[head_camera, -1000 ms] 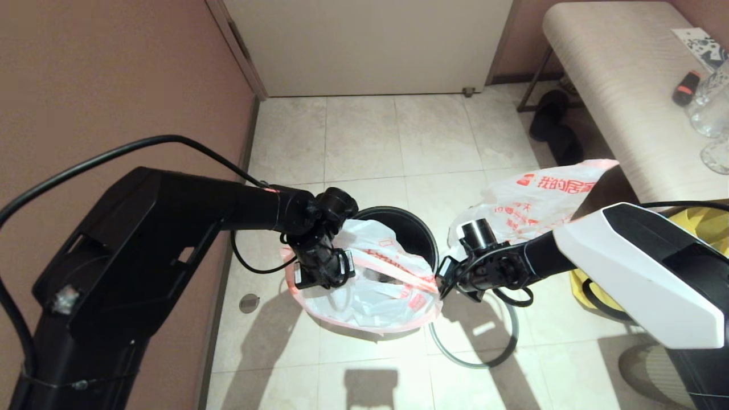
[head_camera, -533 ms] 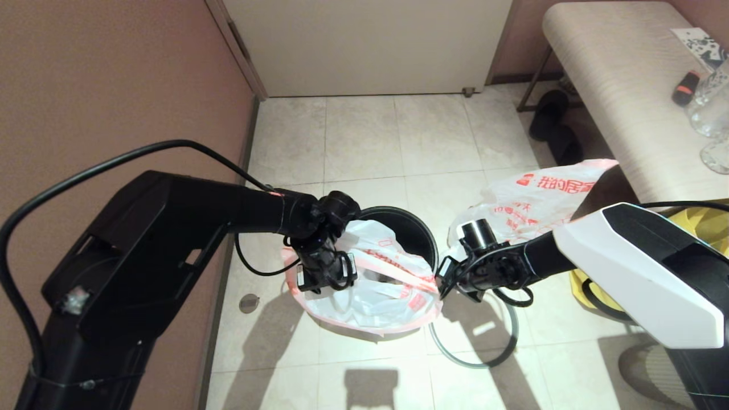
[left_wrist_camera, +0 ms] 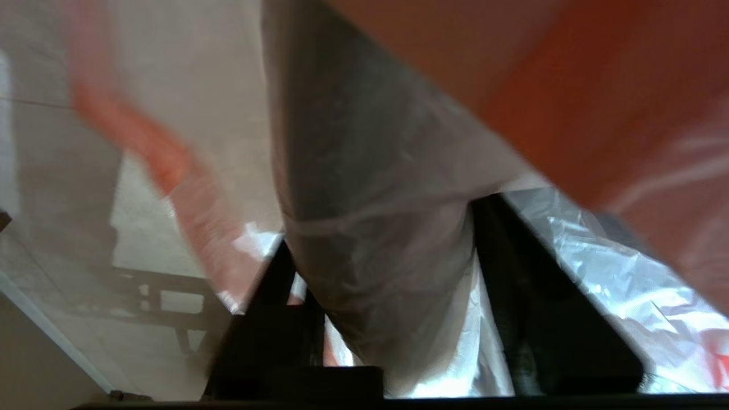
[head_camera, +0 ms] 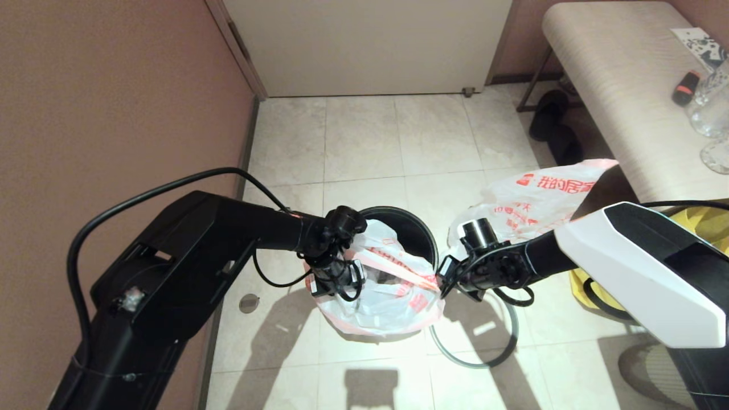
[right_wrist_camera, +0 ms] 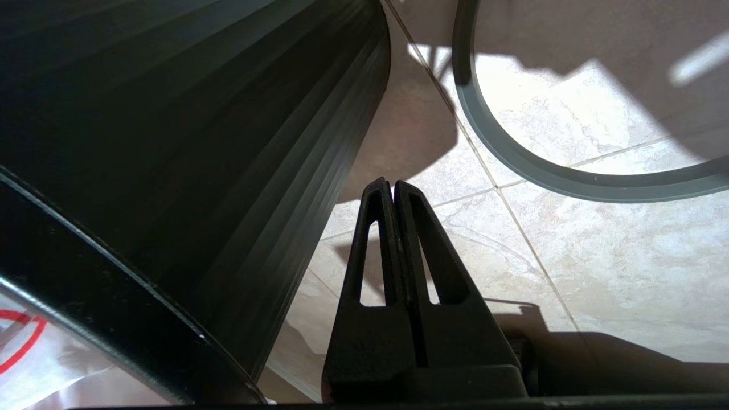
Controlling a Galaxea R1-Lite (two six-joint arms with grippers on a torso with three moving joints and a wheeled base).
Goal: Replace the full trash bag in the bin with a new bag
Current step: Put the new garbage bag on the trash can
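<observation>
The black bin (head_camera: 418,225) stands on the tiled floor with the new bag (head_camera: 393,296), translucent white with a pink-red edge, draped over its near rim. My left gripper (head_camera: 336,285) is at the bag's left side. In the left wrist view the left gripper (left_wrist_camera: 381,228) is open, its jaws apart with the new bag (left_wrist_camera: 364,171) and a dark shape under its film between them. My right gripper (head_camera: 439,283) hangs shut beside the bin's right wall (right_wrist_camera: 199,142); in the right wrist view that gripper (right_wrist_camera: 393,183) holds nothing. The full trash bag (head_camera: 529,205) lies to the right.
The grey hoop (head_camera: 501,356) lies flat on the floor right of the bin, seen also as a hoop (right_wrist_camera: 541,173) near my right fingers. A yellow fabric bag (head_camera: 706,228), a bench (head_camera: 626,85) and dark shoes (head_camera: 552,125) are at the right. A wall (head_camera: 114,85) closes the left.
My left gripper has moved down and the new bag's left edge has drawn in with it. Its jaws have parted. The right arm has not moved.
</observation>
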